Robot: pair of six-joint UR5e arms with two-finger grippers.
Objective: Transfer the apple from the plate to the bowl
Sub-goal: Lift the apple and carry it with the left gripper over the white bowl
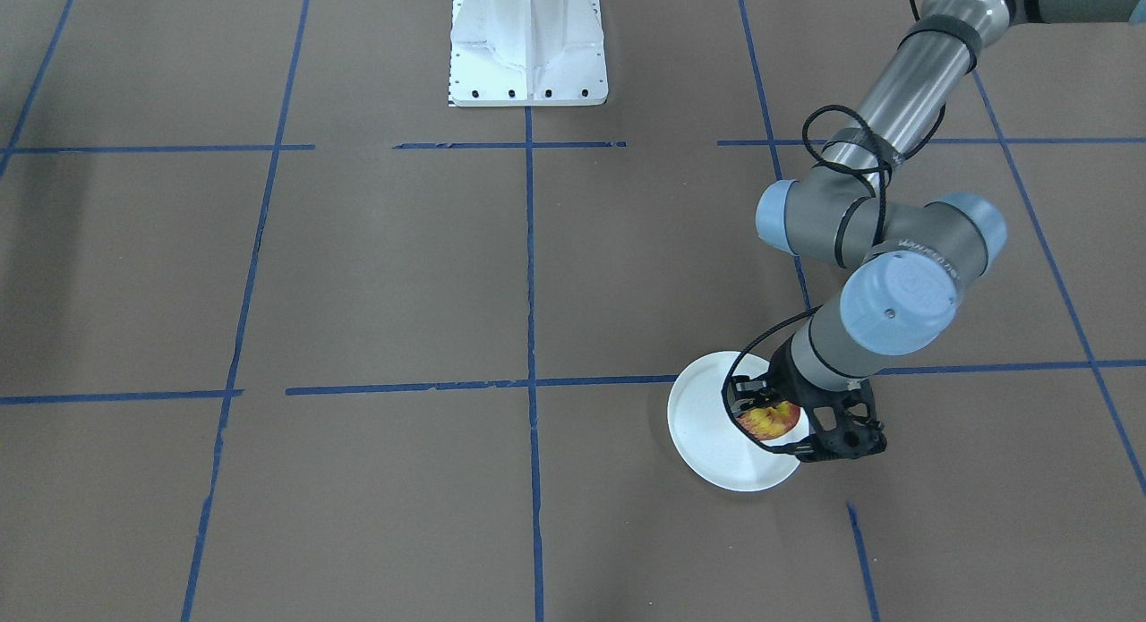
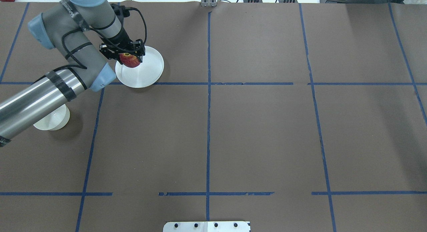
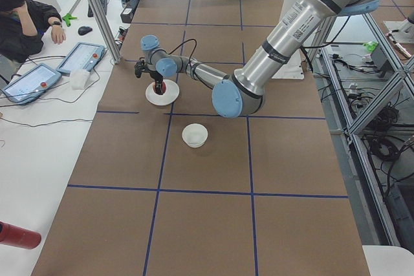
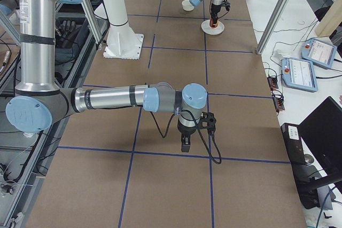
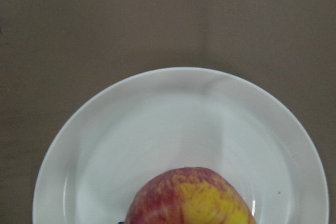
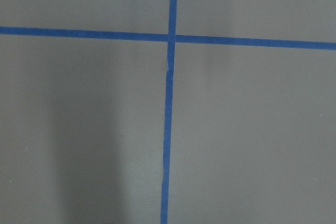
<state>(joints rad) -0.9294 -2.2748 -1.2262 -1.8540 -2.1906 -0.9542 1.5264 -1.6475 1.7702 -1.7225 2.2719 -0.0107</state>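
Left gripper [image 2: 128,57]: clamped on apple [image 2: 130,60], seemingly just above plate [image 2: 148,71].
Right gripper [image 4: 185,143]: jaws, cannot tell.
Move: lift straight, carry near-left over bowl [image 2: 55,122], release low.

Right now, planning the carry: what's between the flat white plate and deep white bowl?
Only bare brown table and one blue tape line, seen from exterior left.

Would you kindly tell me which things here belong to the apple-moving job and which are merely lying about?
Job: small round red-and-yellow apple, gripped by the left gripper; flat round white plate; small deep white bowl.
Lying about: white metal mounting base; right gripper; red cylinder; blue-grey control tablets.
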